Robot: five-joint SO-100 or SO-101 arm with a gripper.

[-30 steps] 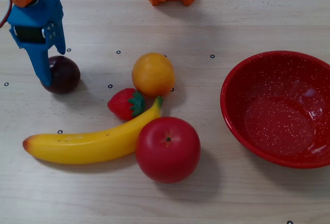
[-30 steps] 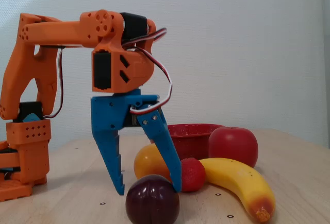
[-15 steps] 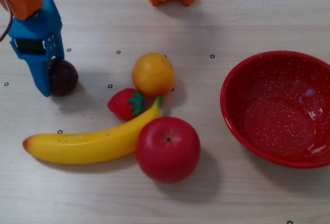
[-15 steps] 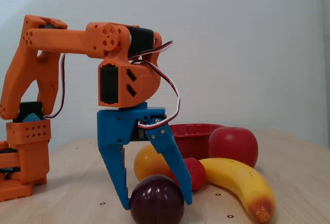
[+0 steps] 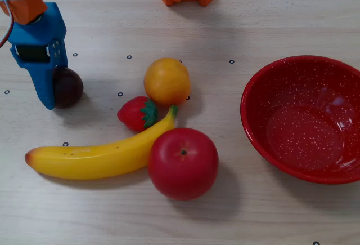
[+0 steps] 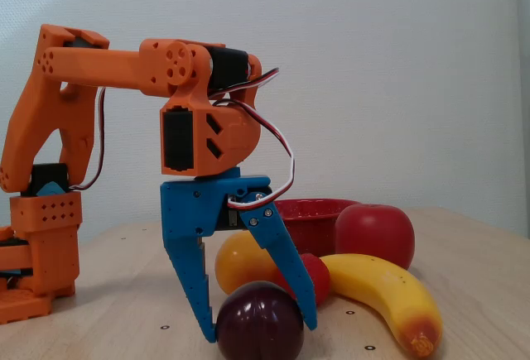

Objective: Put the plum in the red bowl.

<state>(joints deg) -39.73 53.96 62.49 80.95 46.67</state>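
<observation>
The blue gripper (image 6: 258,331) stands straight down over the plum (image 6: 259,321), one finger on each side of it, tips close to the table (image 5: 169,217). From the low fixed view the fingers look close against the fruit, yet I cannot tell whether they press it or only flank it. In the view from above the plum (image 5: 67,87) sits at the far left, half hidden by the gripper (image 5: 49,96), well apart from the bowl (image 5: 306,118) at the right.

The step in hand seems to be the grasp. To do it well, I would say the fingers need to meet the plum across its widest part and close firmly, since a glossy round toy will squirt out of a high or off-centre pinch. Then a clean lift before any sideways travel: the orange (image 5: 167,81), strawberry (image 5: 137,114), banana (image 5: 101,152) and apple (image 5: 183,163) lie between plum and bowl, so the carry should pass above them.
</observation>
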